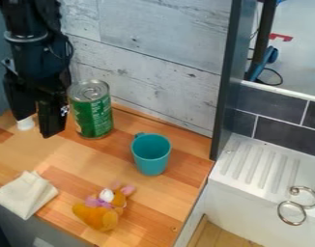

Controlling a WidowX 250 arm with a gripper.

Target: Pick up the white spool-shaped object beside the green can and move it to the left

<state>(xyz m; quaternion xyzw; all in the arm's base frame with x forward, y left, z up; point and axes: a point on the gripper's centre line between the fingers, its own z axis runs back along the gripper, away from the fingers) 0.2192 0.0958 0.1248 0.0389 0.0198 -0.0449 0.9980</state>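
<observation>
Along the near edge of the wooden counter (153,195), we start with a cream cloth (26,194), crumpled at the corner, and over to its right a plush toy (102,212), orange with pink ears and a purple bow, slumped on its side. Beyond them comes the teal cup (151,157), upright, mouth up, its handle toward the can. And there's the can (92,113) itself, green and silver-topped, standing upright near the back of the counter, just beside the claw. Off to the right, a white sink (250,181) with a ribbed ledge, and metal rings (292,212) lying at its edge. Behind it all, a wall (153,38) of pale, weathered boards runs up to a dark post (226,72); past that, dark tiles (282,102), then the room, with a grey floor, a black pole (262,38) and something blue (270,55) beside it.

Now to the claw (37,126), hanging at upper left, left of the can, fingers pointing down. They stand apart, a gap plain between them; released, with no grasp on the can. Right at the left-hand fingertip sits a small white thing (26,124); whether the two touch, one cannot tell.
</observation>
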